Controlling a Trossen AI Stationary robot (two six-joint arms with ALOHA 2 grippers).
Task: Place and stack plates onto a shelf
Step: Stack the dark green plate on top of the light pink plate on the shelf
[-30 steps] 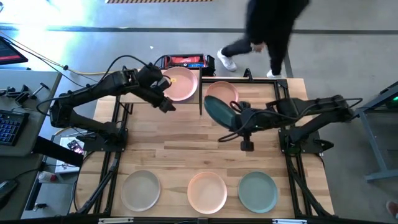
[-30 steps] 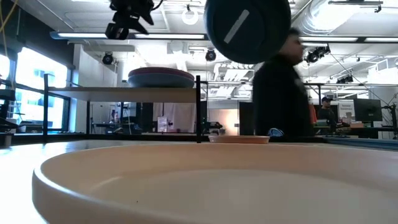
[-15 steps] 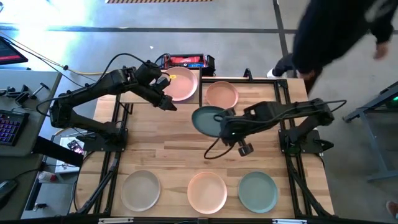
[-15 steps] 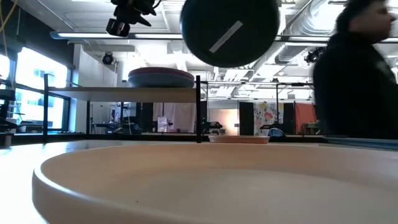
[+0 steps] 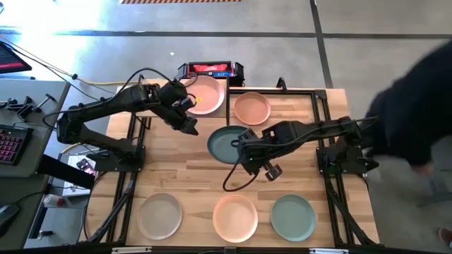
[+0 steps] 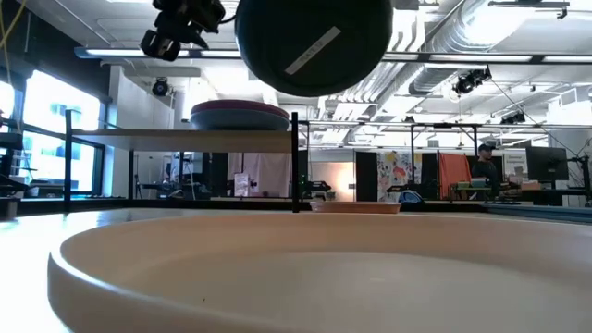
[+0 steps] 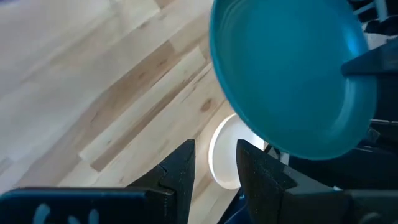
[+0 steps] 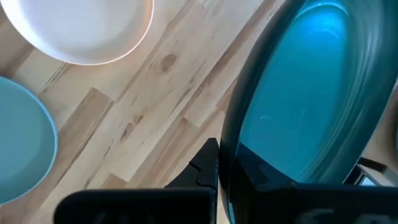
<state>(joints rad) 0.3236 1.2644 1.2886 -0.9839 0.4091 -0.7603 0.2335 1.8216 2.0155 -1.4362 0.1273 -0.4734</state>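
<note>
Teal plate [image 5: 227,143], rim clamped in your right gripper [image 5: 244,148], hangs above table centre; shelf [image 5: 159,107] stack lies toward ten o'clock. Left gripper [image 5: 189,127], fingers apart, hovers beside it; keep the plate level approaching

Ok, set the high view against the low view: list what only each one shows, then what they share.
Only the high view shows the right gripper clamped on the rim of the dark teal plate, the sage, peach and teal plates in the near row, and a person at the right edge.

Only the low view shows the stacked plates on the shelf side-on, and the teal plate's underside label.

Both show the open left gripper, empty, beside the raised teal plate.
</note>
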